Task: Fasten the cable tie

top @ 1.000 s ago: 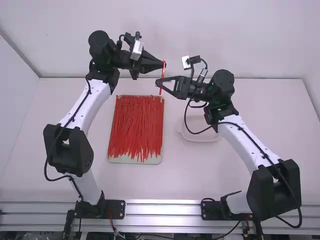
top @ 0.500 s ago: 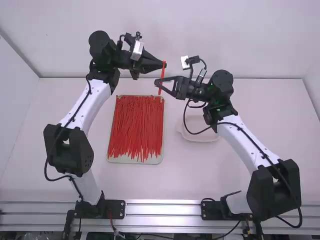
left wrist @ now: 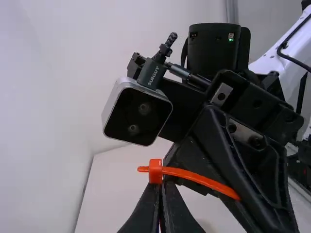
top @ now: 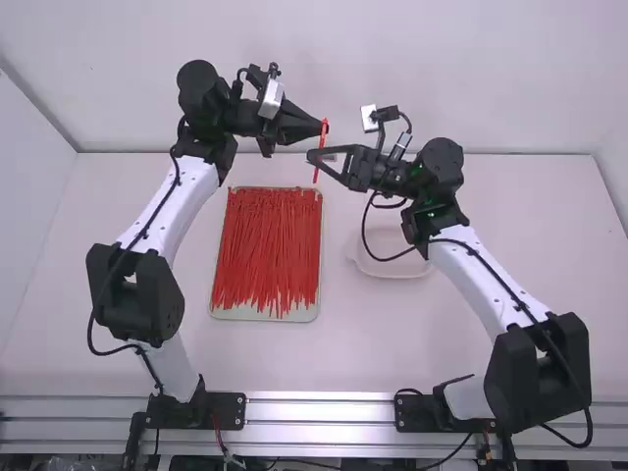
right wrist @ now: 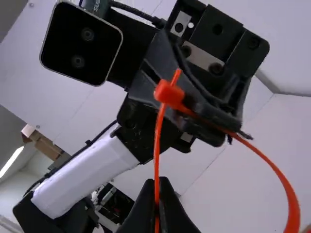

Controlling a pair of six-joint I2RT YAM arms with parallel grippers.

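Two arms are raised off the worktop (top: 549, 226), wrists high at its far side and pointing at each other. The left arm (top: 162, 211) climbs from its base, bends at the elbow and levels out towards the middle. The right arm (top: 481, 275) rises likewise and reaches across to meet it. One red cable tie (top: 316, 174) hangs in the air between them, above the far end of the tray (top: 267, 316). The left jaws are pinched narrow on the strap just beside its square head (left wrist: 155, 172). The right jaws are closed tight on the strap farther along (right wrist: 156, 145), and the free length curves away in a bow (right wrist: 286, 194). The one tray carries a heap of loose red ties (top: 270, 250), too many to count. One shallow clear dish (top: 388, 270) sits beside it.
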